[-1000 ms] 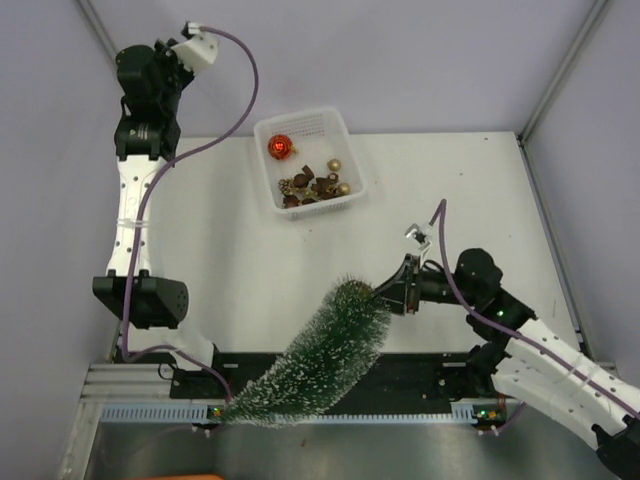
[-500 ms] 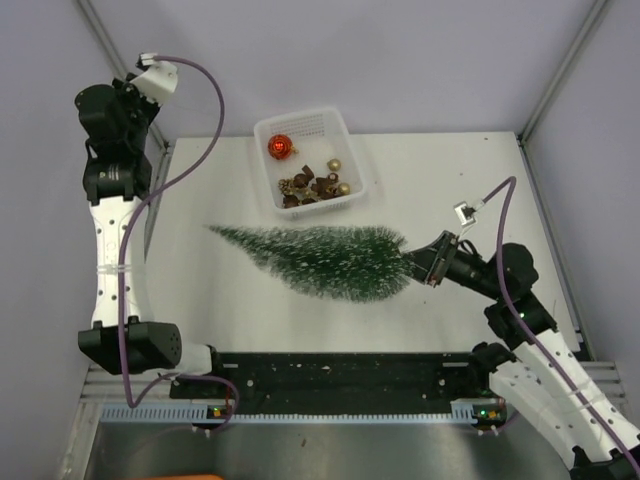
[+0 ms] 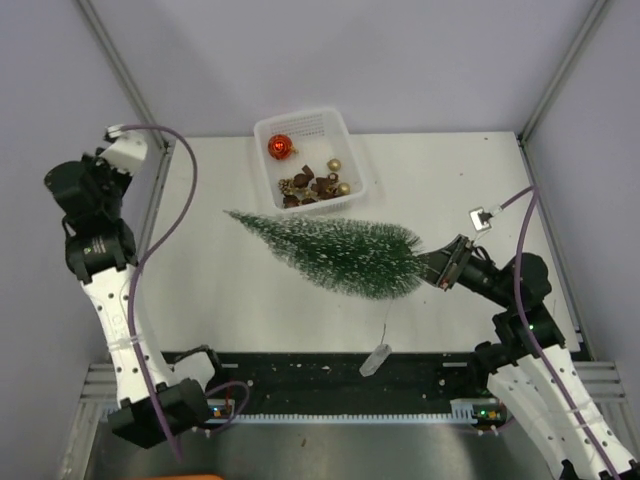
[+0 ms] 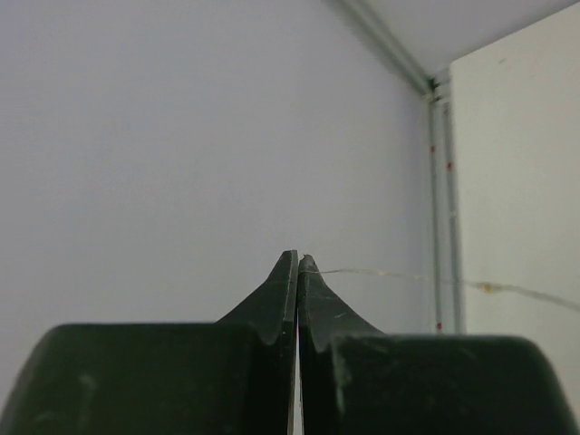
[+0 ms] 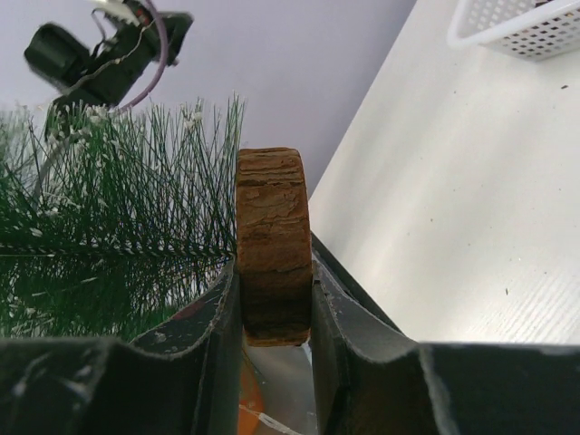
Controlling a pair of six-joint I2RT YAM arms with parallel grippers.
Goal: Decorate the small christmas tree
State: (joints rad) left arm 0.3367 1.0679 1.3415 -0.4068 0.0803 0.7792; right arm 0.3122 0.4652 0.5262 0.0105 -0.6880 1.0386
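I can read no text, label, brand, number or sign on any of my feeds. The one candidate is a small pale tag (image 3: 373, 361) dangling on a thread below the small christmas tree (image 3: 335, 255) in the top view. It is too small and blurred for me to make out any print.

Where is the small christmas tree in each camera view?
Top external: the small christmas tree is held sideways over mid-table, tip left, base in the right gripper.
Left wrist: not in it; the left gripper pinches a thin wire.
Right wrist: bristles at left, wooden base clamped between the fingers.
Shared landmark: the white basket, top centre in top external, top right corner in right wrist.
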